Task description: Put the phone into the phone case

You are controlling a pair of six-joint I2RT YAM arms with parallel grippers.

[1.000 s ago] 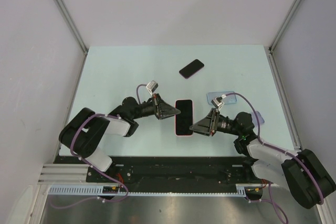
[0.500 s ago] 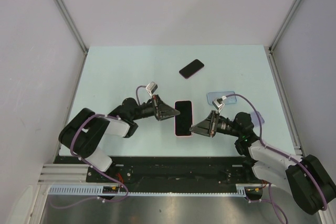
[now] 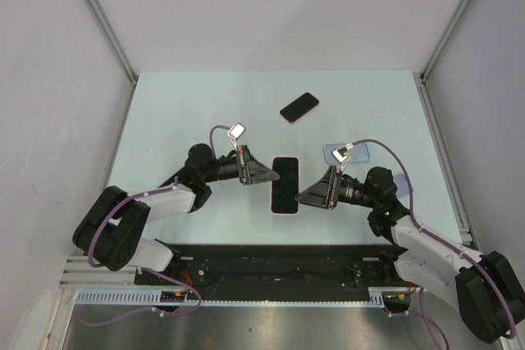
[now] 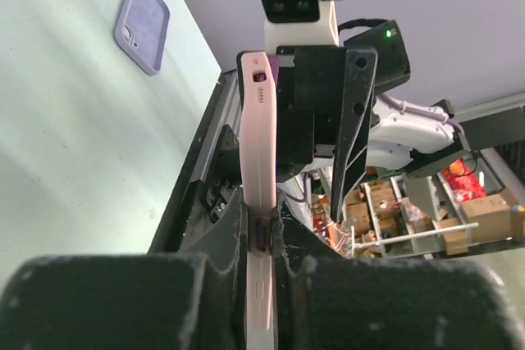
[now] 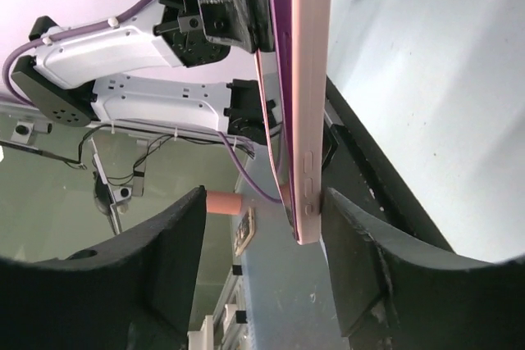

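Note:
A phone (image 3: 285,184) with a black screen sits in a pink case (image 3: 285,211), held flat above the table between both grippers. My left gripper (image 3: 267,174) is shut on the case's long edge; in the left wrist view the case (image 4: 254,137) runs up from between its pads, with the gripper (image 4: 261,231) clamped on it. My right gripper (image 3: 308,196) is open around the opposite edge. In the right wrist view (image 5: 264,202) the pink case (image 5: 313,79) and the phone's purple edge (image 5: 276,55) touch one finger (image 5: 361,268); the other finger (image 5: 156,268) stands apart.
A second black phone (image 3: 299,106) lies farther back on the pale table (image 3: 189,112). A pale blue case (image 3: 356,152) lies behind my right wrist. A lavender case (image 4: 143,22) shows on the table in the left wrist view. White walls enclose three sides.
Both arms have changed posture: the left arm is stretched out more and the right wrist has shifted slightly. The cased phone stays in about the same spot between the grippers.

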